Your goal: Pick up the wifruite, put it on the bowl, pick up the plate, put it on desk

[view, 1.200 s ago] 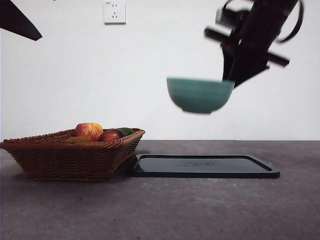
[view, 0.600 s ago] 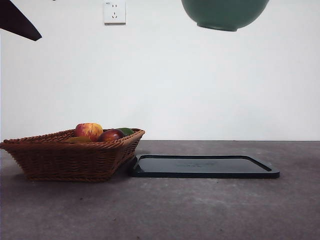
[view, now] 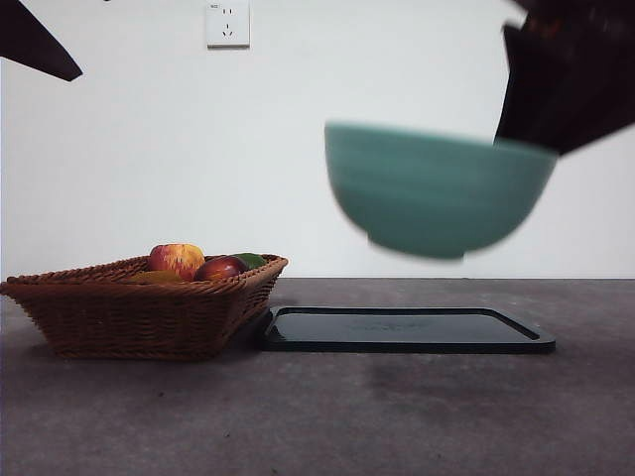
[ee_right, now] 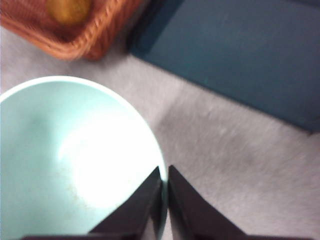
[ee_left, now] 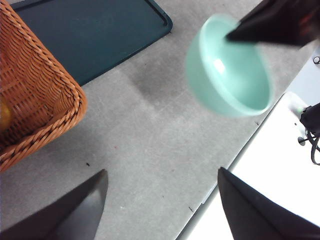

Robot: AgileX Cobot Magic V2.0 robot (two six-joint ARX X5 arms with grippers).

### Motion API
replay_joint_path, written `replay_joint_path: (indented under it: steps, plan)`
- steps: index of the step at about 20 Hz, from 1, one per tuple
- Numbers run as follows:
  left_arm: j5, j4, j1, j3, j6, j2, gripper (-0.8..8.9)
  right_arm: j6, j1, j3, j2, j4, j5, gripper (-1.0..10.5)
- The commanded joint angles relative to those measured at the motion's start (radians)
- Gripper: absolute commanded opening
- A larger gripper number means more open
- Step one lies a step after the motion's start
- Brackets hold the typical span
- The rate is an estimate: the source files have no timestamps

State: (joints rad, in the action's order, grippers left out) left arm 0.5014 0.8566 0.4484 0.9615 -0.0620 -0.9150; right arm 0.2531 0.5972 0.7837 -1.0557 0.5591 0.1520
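Lowered from the frame's top since half a second ago, the bowl (view: pixel 439 188) hangs mouth-up, slightly tilted, above the desk (view: pixel 317 416) before the dark tray (view: pixel 407 329), its rim pinched by the right gripper (ee_right: pixel 164 192). Left gripper (ee_left: pixel 160 200) waits spread; the wifruite (ee_right: pixel 70 10) lies in the basket (view: pixel 139 307).

lab test rig | bare white wall (view: pixel 327 149), lone socket (view: pixel 227 23) above wicker basket (view: pixel 139 312) | plain grey bench (view: pixel 317 416) | staged black tray (view: pixel 407 329) beside basket
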Motion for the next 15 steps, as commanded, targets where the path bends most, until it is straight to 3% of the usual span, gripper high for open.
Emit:
replay_joint_path:
  steps: [1, 9, 15]
  plan:
    - [0.006, -0.008, 0.005, 0.008, -0.008, -0.006, 3.43, 0.029, 0.01, -0.022, -0.053, -0.06, -0.005, 0.1]
    - [0.006, -0.006, 0.005, 0.008, -0.008, -0.006, 3.43, 0.027, 0.01, -0.027, -0.283, -0.178, -0.032, 0.1]
    - [0.006, -0.007, 0.005, 0.008, -0.009, -0.006, 3.43, 0.028, 0.013, -0.027, -0.343, -0.215, -0.043, 0.1]
